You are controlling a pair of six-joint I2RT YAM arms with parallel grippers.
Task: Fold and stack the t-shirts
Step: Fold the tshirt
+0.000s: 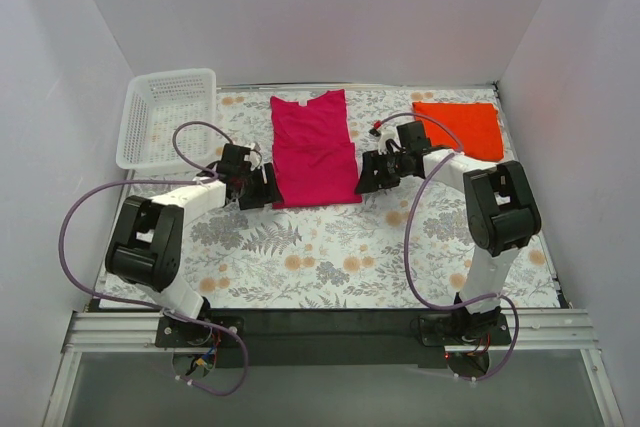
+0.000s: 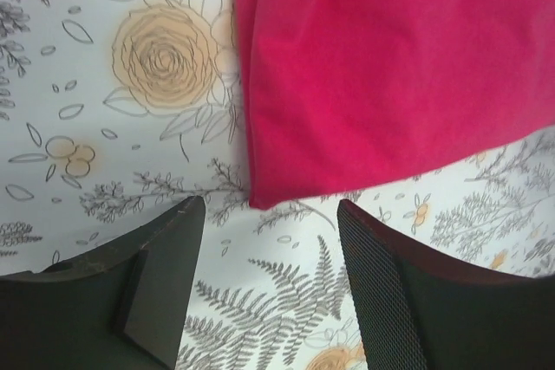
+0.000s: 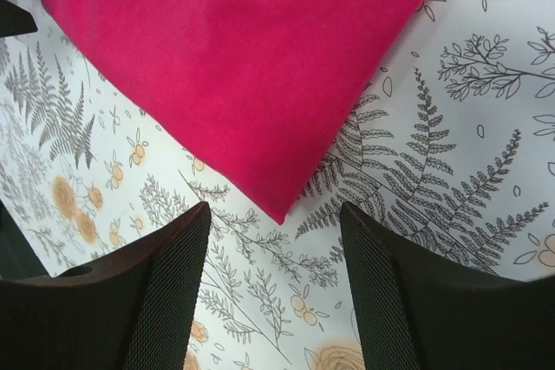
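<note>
Shirts on the floral counter [image 1: 330, 247]: pink shirt [image 1: 313, 152] folded into a long strip at centre, orange shirt [image 1: 460, 127] folded small at the far right. Left end effector [image 2: 270, 210] gapes open at the pink shirt's near-left corner. Right end effector [image 3: 276, 212] gapes likewise at its near-right corner, neither gripping.

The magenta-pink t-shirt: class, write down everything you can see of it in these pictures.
The magenta-pink t-shirt lies flat on the floral table cover, mid-table, as a long narrow rectangle with no sleeves showing, so seemingly folded lengthwise. Its neckline points to the far side. The cloth looks soft and matte, with faint creases. Its two near corners sit just ahead of the open left gripper and open right gripper; neither grips it.
</note>
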